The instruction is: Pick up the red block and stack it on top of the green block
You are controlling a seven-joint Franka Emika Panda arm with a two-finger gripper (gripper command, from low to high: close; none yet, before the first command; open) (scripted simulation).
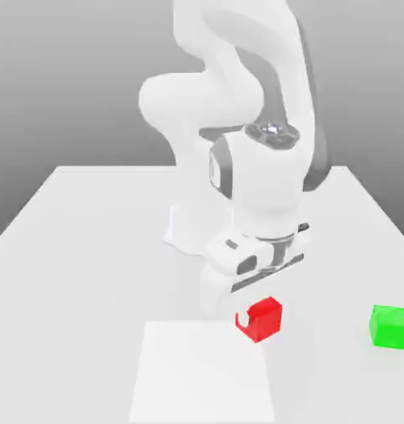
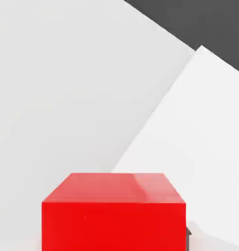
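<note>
The red block (image 1: 268,318) sits low over the white table, near the middle front of the exterior view. My gripper (image 1: 258,320) has come down on it from above and is shut on it; one white fingertip (image 1: 241,319) presses against the side facing the exterior view's left. In the hand view the red block (image 2: 113,215) looms large and close, with a dark edge of a finger (image 2: 188,236) beside it. The green block (image 1: 390,326) stands alone on the table, well off to the exterior view's right of the red one.
The arm's white base (image 1: 193,228) rises behind the gripper, in the middle of the table. A brighter white square patch (image 1: 201,373) lies on the tabletop in front, its corner next to the red block.
</note>
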